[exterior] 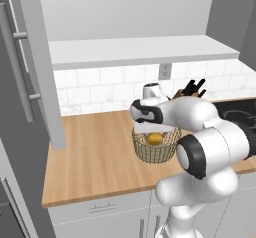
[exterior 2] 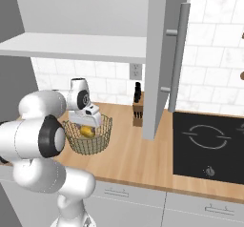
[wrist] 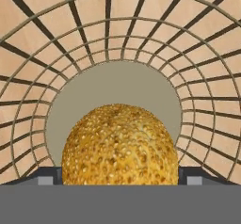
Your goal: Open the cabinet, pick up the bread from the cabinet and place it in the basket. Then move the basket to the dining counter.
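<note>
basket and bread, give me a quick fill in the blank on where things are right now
1. The bread is held inside the ____.
2. The basket stands on the wooden ____.
3. The gripper holds the bread with its jaws ____.
4. The cabinet door stands ____.

Missing words: basket; counter; closed; open

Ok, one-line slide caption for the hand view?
Gripper closed on the bread, which is held above the basket's flat base.
</note>
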